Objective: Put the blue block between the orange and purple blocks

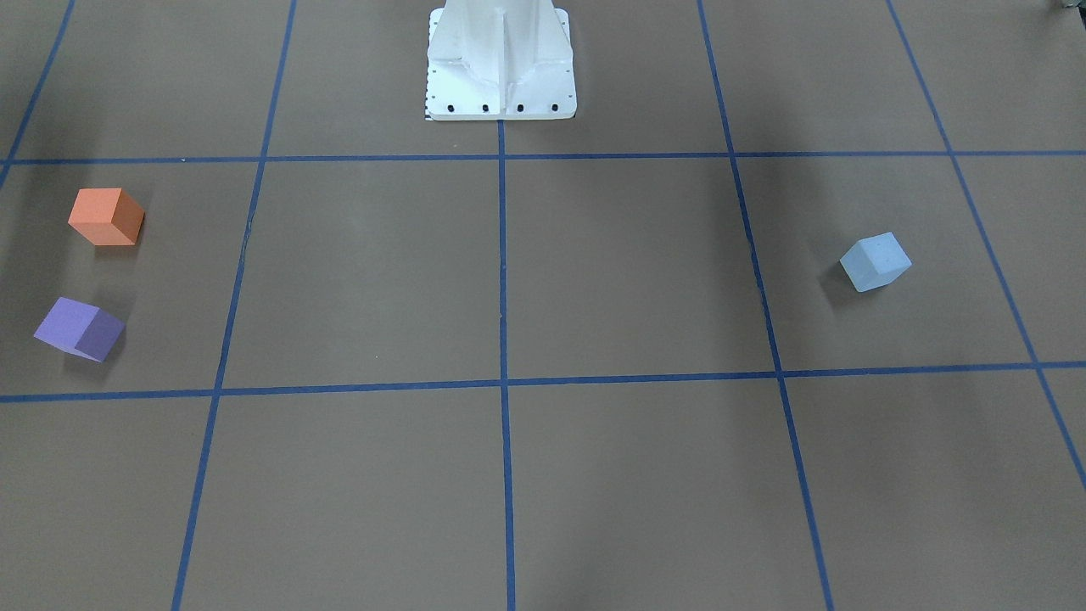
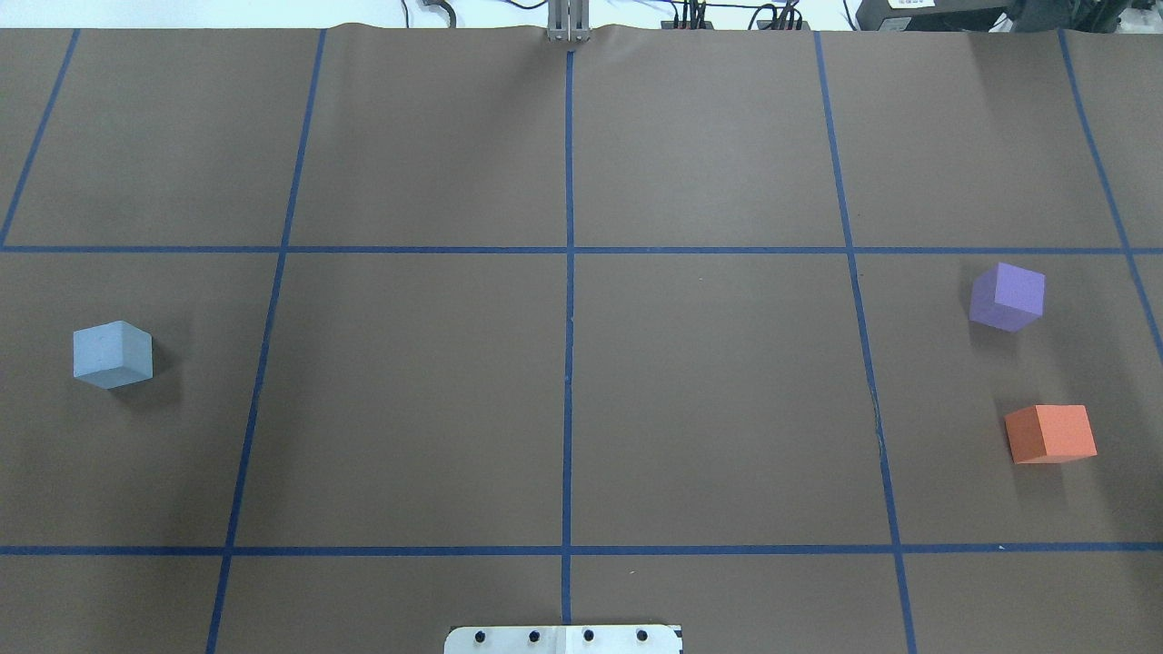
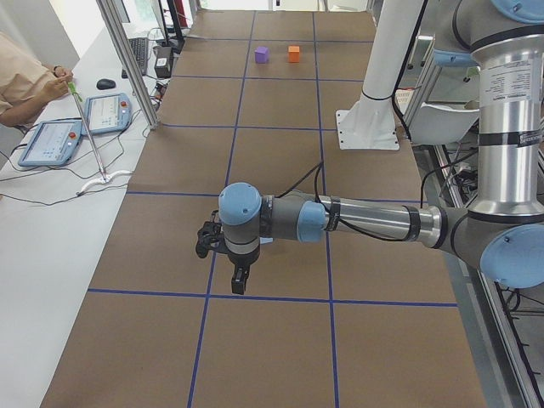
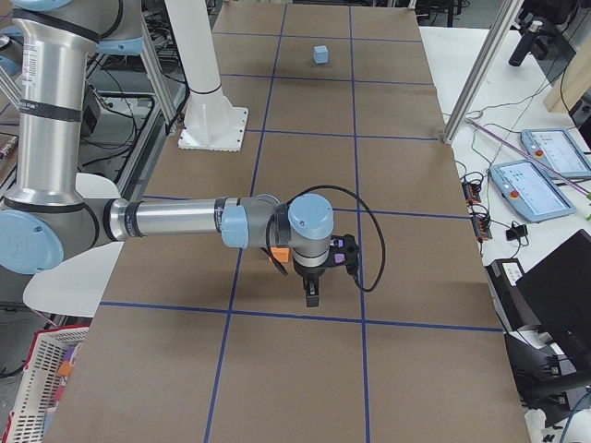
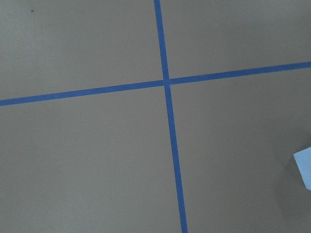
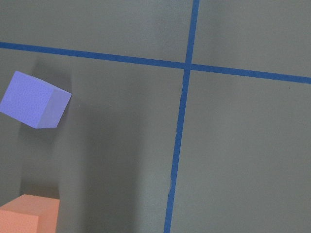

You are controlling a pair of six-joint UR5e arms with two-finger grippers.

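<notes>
While the blue block (image 2: 113, 354) sits alone on the left side of the table (image 2: 409, 409), the purple block (image 2: 1007, 297) and orange block (image 2: 1051, 434) lie near each other, not touching, well apart from it on the right. The left gripper (image 3: 239, 283) hangs near the blue block, the right gripper (image 4: 312, 297) near the orange block; whether either is apart or together cannot be told.

The blue block (image 2: 113, 354) lies on the table (image 2: 709, 409) at the robot's far left, in the middle row of grid cells. The purple block (image 2: 1007, 297) and orange block (image 2: 1051, 434) lie at the far right in the same row, well apart from it. The purple block lies farther from the robot than the orange block, with a gap between them. The base plate (image 2: 563, 639) sits at the near edge on the centre grid line (image 2: 568, 363).
</notes>
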